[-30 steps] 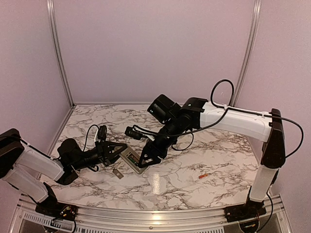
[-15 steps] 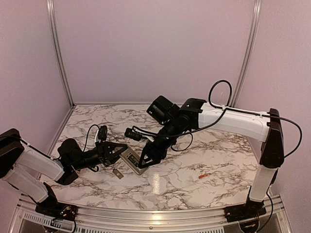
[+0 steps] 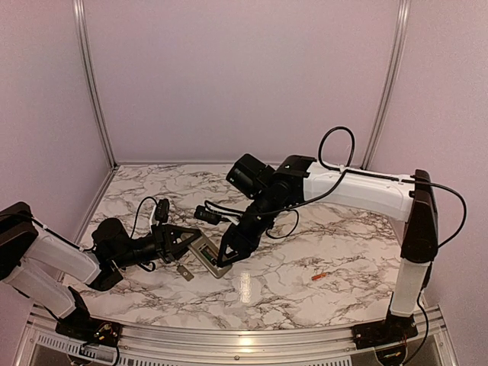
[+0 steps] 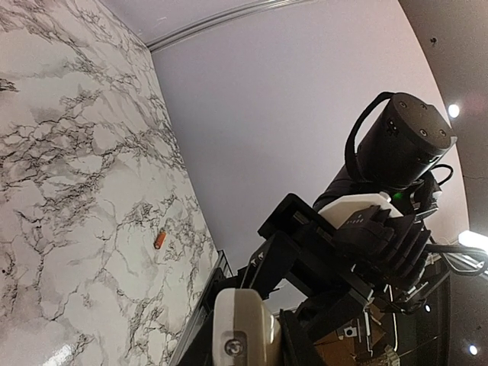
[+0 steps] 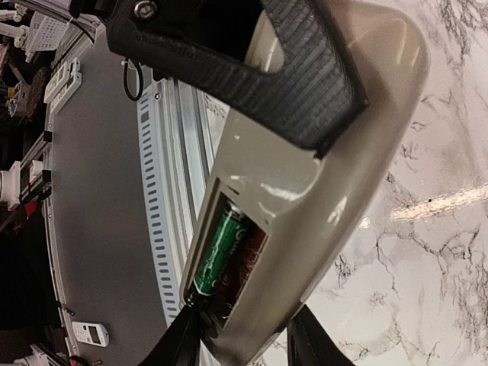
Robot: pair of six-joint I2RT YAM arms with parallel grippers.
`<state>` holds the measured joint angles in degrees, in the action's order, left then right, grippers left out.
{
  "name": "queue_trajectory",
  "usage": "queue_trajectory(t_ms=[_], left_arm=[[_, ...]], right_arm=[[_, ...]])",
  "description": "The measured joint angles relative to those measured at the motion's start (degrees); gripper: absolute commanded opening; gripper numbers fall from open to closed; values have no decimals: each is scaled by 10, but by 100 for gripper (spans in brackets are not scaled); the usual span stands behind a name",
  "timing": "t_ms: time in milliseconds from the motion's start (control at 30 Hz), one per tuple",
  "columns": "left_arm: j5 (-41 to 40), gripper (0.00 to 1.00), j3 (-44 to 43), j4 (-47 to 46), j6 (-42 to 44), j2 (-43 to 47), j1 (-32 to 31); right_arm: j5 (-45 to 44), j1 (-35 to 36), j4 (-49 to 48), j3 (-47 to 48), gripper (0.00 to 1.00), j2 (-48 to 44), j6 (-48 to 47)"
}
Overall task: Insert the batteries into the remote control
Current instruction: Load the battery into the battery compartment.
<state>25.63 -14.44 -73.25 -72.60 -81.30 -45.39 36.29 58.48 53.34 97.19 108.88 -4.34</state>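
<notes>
Plainly, the job looks half done. The remote (image 3: 204, 252) sits back-up between the two grippers, left of the middle of the table (image 3: 305, 236). In the right wrist view its open recess holds the green battery (image 5: 217, 255), and the bay beside it looks empty. The left gripper (image 3: 181, 237) pinches the remote's left end, a ribbed pad (image 5: 305, 76) pressed flat on the beige back. The right gripper (image 3: 227, 255) has its jaws spread to either side of the recess end, one of its fingertips (image 5: 185, 339) touching the corner by the battery; whether they actually clamp the casing I cannot tell. The orange battery (image 3: 319, 277) lies on the marble well apart to the right, and the small grey cover (image 3: 185, 271) lies just in front of the remote. To do this step well, I judge the right fingers should only nudge the green battery fully down, without levering the casing out of the left grip, which should hold it level, recess up. The orange one then wants a pinch across its middle, ends turned to suit the empty bay.
</notes>
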Motion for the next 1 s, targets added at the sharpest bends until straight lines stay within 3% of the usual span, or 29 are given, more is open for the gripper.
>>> queue_trajectory(t_ms=[800,1000], left_arm=[[-9,0,8,31,24,0,-2],[-20,0,12,27,23,0,-2]], right_arm=[[23,-4,50,47,28,64,27],[21,-5,49,52,49,67,30]])
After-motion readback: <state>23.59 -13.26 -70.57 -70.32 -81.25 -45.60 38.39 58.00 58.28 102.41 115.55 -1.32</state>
